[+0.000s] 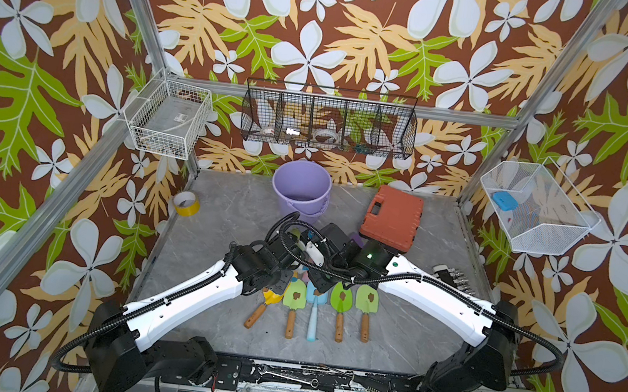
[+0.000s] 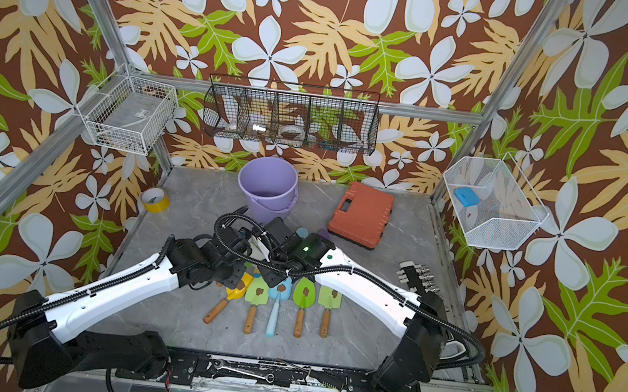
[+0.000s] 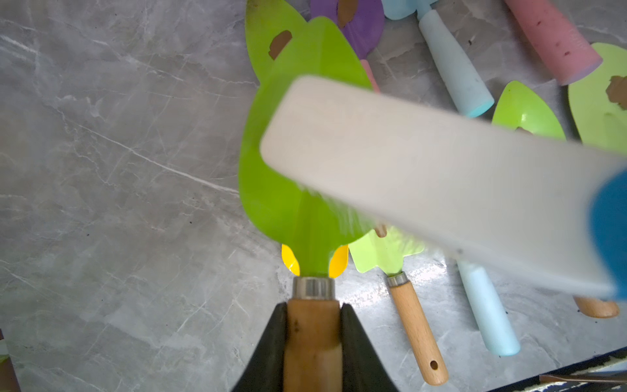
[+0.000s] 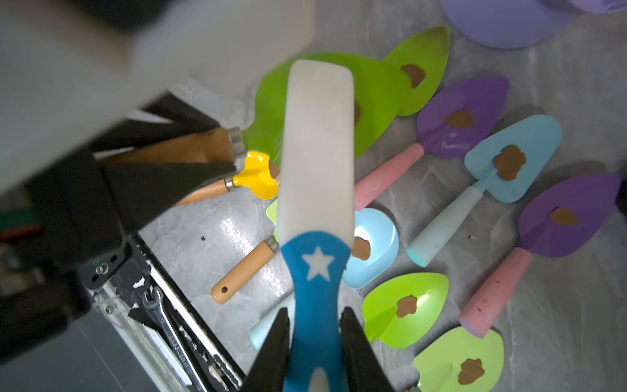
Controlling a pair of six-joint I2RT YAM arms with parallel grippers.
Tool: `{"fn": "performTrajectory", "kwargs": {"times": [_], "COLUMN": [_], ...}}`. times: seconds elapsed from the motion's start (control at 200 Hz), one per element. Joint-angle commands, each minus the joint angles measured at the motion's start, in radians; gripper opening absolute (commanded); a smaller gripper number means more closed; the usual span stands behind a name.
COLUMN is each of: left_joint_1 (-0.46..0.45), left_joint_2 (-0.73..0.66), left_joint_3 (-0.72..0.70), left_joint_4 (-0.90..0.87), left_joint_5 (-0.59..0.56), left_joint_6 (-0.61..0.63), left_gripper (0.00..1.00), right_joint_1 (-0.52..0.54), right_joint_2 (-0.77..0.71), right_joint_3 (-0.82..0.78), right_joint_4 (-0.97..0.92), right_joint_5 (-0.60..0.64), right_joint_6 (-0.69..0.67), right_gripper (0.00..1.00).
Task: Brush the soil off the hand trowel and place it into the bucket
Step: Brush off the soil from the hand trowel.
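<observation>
My left claw (image 3: 312, 309) clamps the green trowel (image 3: 298, 169) by its handle, and my right claw (image 4: 315, 312) grasps the brush (image 4: 319, 135) over its blade. Five more trowels (image 1: 313, 321) lie in a row, one bucket (image 1: 303, 206) stands behind, and the table (image 1: 201, 248) is bare to my left but for a roll of tape

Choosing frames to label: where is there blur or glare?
Left wrist view: the brush is blurred, the held green trowel sharp. Right wrist view: the left arm is a close smear; glare patches on the table. Both top views: sharp, evenly lit.

Blurred brush (image 3: 424, 176) hiding part of trowel (image 3: 278, 210), bucket (image 4: 502, 23) cut off
</observation>
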Motion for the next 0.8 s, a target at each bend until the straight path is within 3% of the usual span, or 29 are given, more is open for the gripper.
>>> {"fn": "performTrajectory", "kwargs": {"times": [0.0,0.13,0.31,0.576,0.796], "left_joint_1": [-0.001,-0.029,-0.053,-0.053,-0.052], "left_joint_2": [0.002,0.011,0.019,0.021,0.018], "left_joint_3": [0.016,0.006,-0.024,-0.019,-0.030], "left_joint_4": [0.007,0.006,0.024,0.034,0.052], "left_joint_5": [-0.002,-0.031,-0.034,-0.049,-0.034], "left_joint_6": [0.031,0.030,0.021,0.030,0.026], "left_gripper": [0.00,0.00,0.00,0.00,0.00], "right_joint_1": [0.009,-0.013,-0.072,-0.029,-0.017], "right_joint_2": [0.016,0.071,0.071,-0.026,-0.080], "right_joint_3": [-0.014,0.012,0.029,0.008,-0.119], "right_joint_4": [-0.029,-0.057,-0.004,-0.006,0.098], "right_joint_5": [-0.036,0.110,0.159,0.086,0.031], "right_joint_6": [-0.004,0.012,0.027,0.062,0.103], "right_gripper": [0.00,0.00,0.00,0.00,0.00]}}
